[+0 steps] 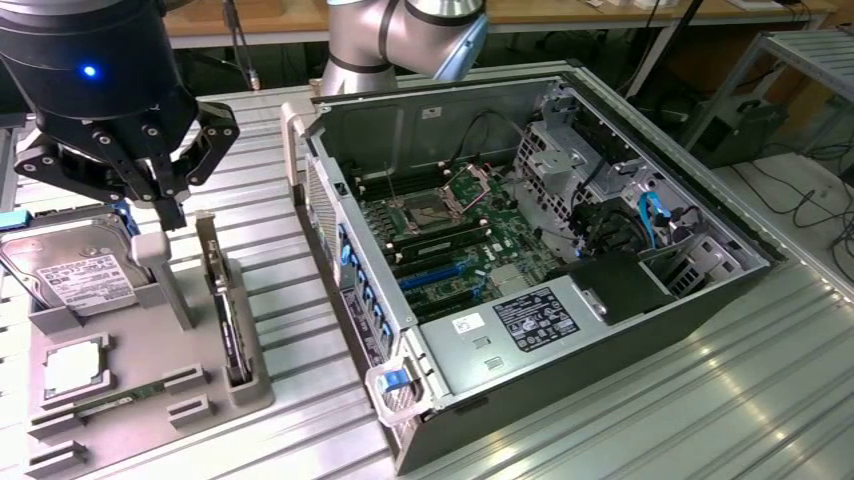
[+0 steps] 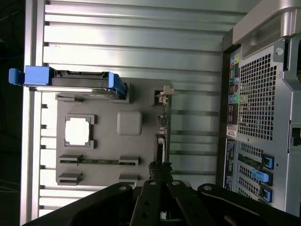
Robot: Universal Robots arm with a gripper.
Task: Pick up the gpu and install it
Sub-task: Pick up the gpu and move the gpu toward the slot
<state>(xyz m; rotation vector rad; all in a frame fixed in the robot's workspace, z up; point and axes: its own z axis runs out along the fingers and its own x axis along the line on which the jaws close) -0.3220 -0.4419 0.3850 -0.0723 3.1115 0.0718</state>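
The gpu (image 1: 228,305) stands on its edge in a slot along the grey holder tray (image 1: 200,385), on the side nearest the computer case. Seen edge-on in the wrist view, the gpu (image 2: 162,134) is a thin dark strip with its pale bracket at one end. My gripper (image 1: 170,212) hangs shut above the tray, a little towards the exterior view's left of the card and clear of it, with nothing between the fingers. In the wrist view the gripper (image 2: 160,181) lines up over one end of the card.
The open computer case (image 1: 534,250) lies on its side, motherboard (image 1: 454,235) exposed, on the slatted metal table (image 1: 747,400). The tray also holds a silver hard drive (image 1: 78,272) in a blue carrier (image 2: 70,80), a white square chip (image 1: 74,365) and a green memory stick (image 1: 120,403).
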